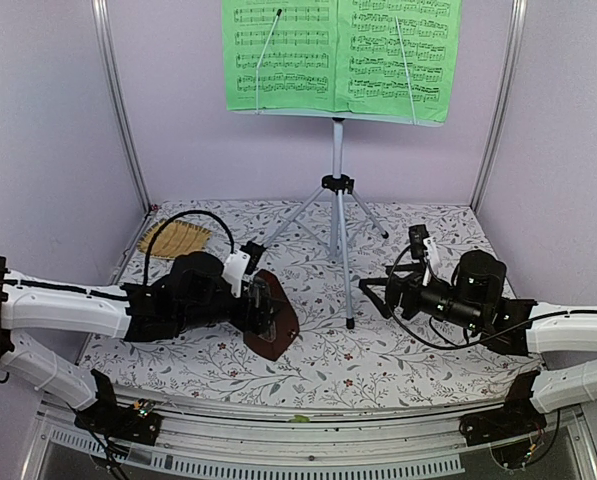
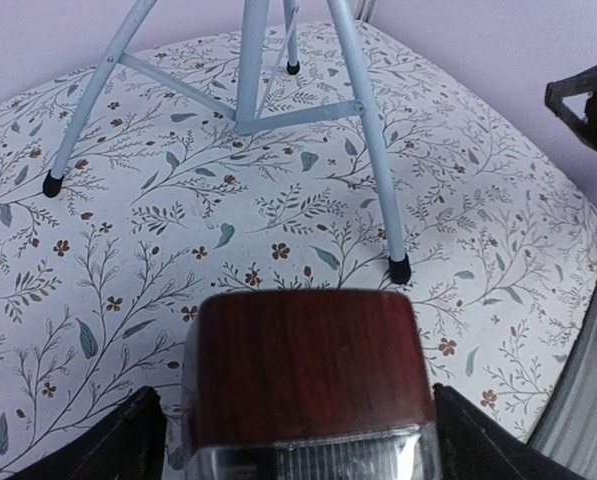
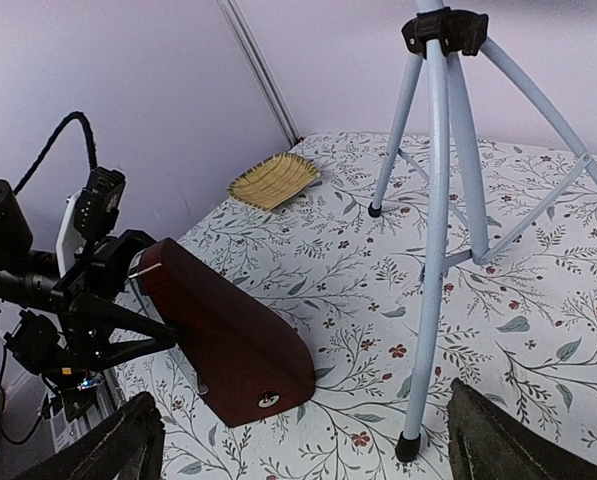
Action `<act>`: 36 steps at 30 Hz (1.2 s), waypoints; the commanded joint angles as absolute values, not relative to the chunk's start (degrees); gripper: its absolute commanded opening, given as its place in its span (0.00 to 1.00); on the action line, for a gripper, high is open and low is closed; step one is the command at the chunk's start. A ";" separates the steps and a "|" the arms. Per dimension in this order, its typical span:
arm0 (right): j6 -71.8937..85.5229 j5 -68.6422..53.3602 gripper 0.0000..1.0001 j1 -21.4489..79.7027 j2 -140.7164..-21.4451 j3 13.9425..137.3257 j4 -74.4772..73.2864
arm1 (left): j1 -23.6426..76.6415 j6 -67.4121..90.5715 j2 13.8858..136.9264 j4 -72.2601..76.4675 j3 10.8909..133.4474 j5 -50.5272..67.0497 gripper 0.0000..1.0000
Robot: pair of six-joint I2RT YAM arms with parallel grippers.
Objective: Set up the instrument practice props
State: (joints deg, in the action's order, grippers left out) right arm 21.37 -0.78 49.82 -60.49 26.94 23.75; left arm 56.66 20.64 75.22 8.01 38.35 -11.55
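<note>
Floral worktop [image 1: 398,372]; the metronome [image 3: 228,350] tilts low near the front leg of the music stand [image 1: 337,205], grasped at its narrow end by the left claw [image 1: 261,306]; right claw [image 1: 375,294] released. Probably rigid, slick, weighty: pinch flat sides.

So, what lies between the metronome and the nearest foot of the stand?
Nothing: only bare flowered tablecloth separates metronome and foot, seen in the left wrist view.

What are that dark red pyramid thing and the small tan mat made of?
The metronome looks like polished reddish-brown wood, or a wood-look plastic: faint grain streaks and a sheen show. The mat looks like matte woven straw, with ribbed strands.
</note>
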 commanded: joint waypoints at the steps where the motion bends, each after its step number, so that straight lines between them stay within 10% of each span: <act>1: 19.04 -4.01 0.99 50.10 -59.23 25.81 26.35 | 54.02 16.79 76.92 14.80 37.20 -4.59 0.91; 36: 16.79 -5.44 0.99 50.10 -57.14 21.62 28.16 | 53.32 10.54 82.98 31.59 31.34 -4.58 0.83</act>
State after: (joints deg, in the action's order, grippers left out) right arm 16.97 -5.23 49.82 -57.47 22.15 26.70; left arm 52.34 12.03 82.63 24.67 33.23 -2.87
